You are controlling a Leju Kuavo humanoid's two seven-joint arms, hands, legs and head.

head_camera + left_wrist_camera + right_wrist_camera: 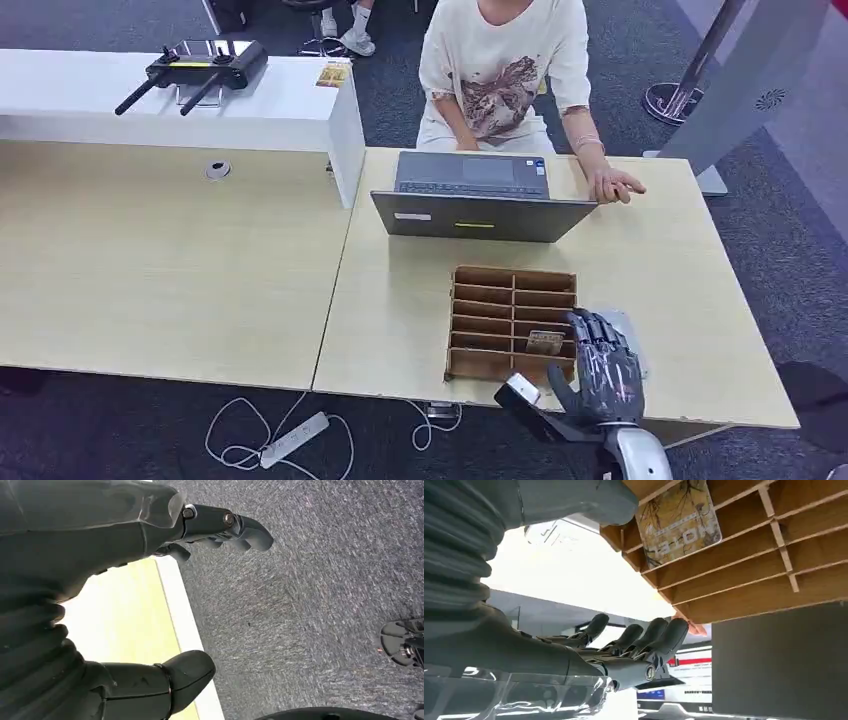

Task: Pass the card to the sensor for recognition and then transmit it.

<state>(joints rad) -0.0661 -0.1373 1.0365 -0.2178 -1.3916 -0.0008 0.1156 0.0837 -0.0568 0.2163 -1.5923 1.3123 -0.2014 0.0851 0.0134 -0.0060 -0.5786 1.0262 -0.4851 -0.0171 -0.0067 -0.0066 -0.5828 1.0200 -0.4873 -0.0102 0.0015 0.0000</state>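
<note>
So the right hand (603, 362) is sitting just at the near right corner of the brown wooden slotted organiser tray (480, 325) on the pale wood-grain table (400, 310), fingers stretched out and spread, nothing in them. The wrist camera backs that up: the dark fingers (644, 640) are long and loose, and the thick grey thumb (589, 500) is right up against the tray's edge.

The thing it wants, the small patterned yellow-brown card (545, 342), is lying in one of the tray's near right slots, just beside the fingertips. From the wrist view the card (676, 522) looks tilted in its slot, not flat.

The left hand (220, 525) hangs down over the dark grey carpet (310, 605) past the table edge, fingers curled in a bit but holding nothing that I can see.

What worries me: those slots are narrow and the dividers are thin, so fat fingers could jam against a divider or shove the whole tray along the table instead of pinching the card. A shallow pinch on a slick card could also let it slip back in or drop. Also the person's hand (612, 184) rests by the dark grey open laptop (480, 195), fairly near where the arm might swing.
</note>
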